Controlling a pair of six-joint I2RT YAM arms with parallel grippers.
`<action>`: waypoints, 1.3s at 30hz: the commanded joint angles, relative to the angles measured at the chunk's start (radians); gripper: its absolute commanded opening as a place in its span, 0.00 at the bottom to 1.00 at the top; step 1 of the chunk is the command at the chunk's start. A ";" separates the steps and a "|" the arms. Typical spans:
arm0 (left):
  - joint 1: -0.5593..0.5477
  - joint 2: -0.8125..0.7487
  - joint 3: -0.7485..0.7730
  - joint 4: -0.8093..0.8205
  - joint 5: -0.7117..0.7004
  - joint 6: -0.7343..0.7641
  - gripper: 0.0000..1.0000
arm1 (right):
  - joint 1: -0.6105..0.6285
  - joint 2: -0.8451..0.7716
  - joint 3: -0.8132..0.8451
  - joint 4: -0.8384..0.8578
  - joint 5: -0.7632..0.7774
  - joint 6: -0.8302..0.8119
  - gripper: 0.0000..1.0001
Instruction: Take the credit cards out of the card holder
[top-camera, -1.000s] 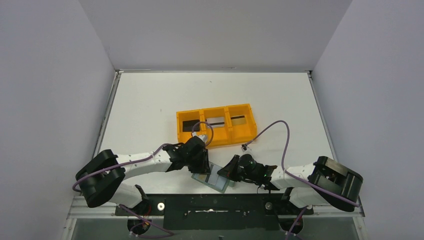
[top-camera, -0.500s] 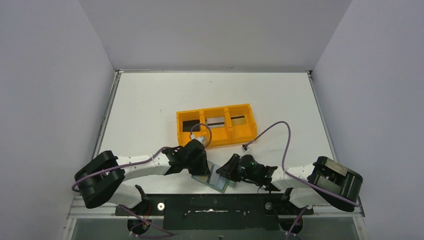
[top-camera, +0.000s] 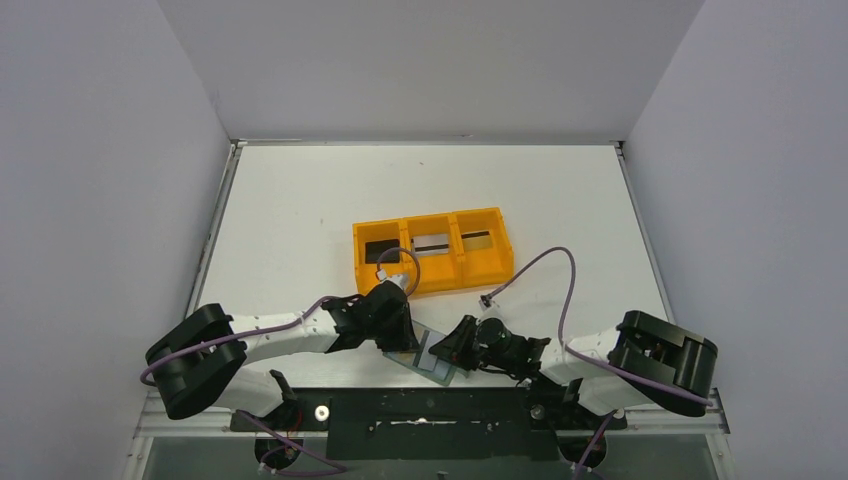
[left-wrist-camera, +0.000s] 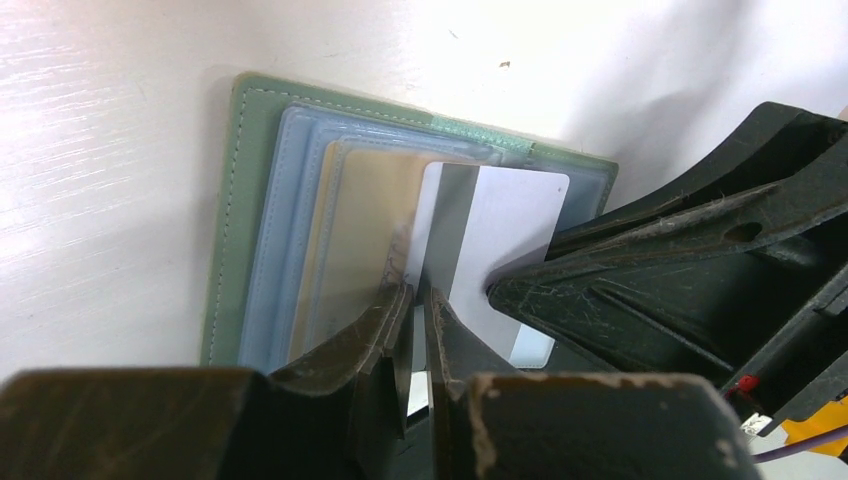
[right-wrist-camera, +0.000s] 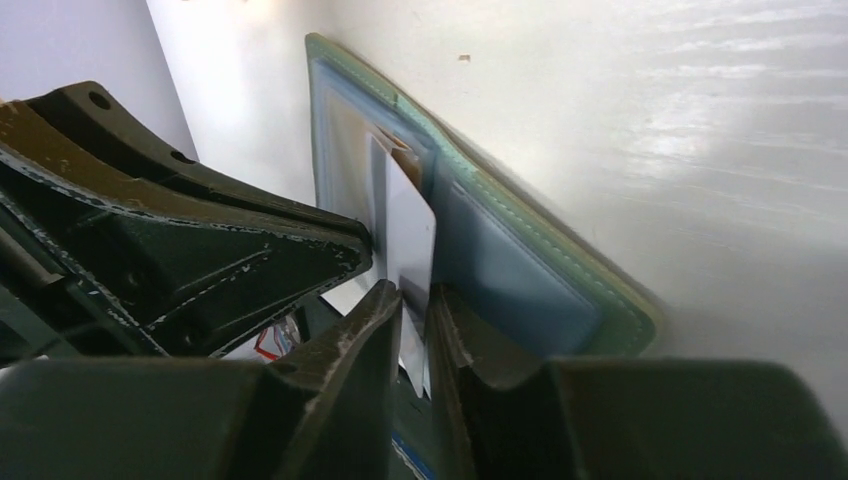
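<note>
Right end effector (right-wrist-camera: 412, 295) clamps a thin silvery-grey card (right-wrist-camera: 410, 230), grey-green folding wallet (right-wrist-camera: 520, 270) just ahead of it — left end effector (left-wrist-camera: 418, 295) closed.

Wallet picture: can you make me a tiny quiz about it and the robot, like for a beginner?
1. True or false: the wallet lies open.
2. How many compartments has the orange tray? A two, B three, C five.
3. What does the right gripper pinch?
Key: 1 true. 2 B. 3 a white card.
</note>
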 joint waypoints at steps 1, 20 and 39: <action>-0.008 -0.001 -0.024 -0.077 -0.031 0.001 0.11 | 0.014 -0.043 -0.019 0.042 0.057 0.025 0.13; -0.008 -0.078 0.025 -0.104 -0.074 0.013 0.27 | 0.006 -0.563 -0.066 -0.392 0.221 -0.044 0.00; 0.286 -0.429 0.147 -0.418 -0.261 0.208 0.64 | 0.012 -0.647 0.230 -0.584 0.419 -0.782 0.00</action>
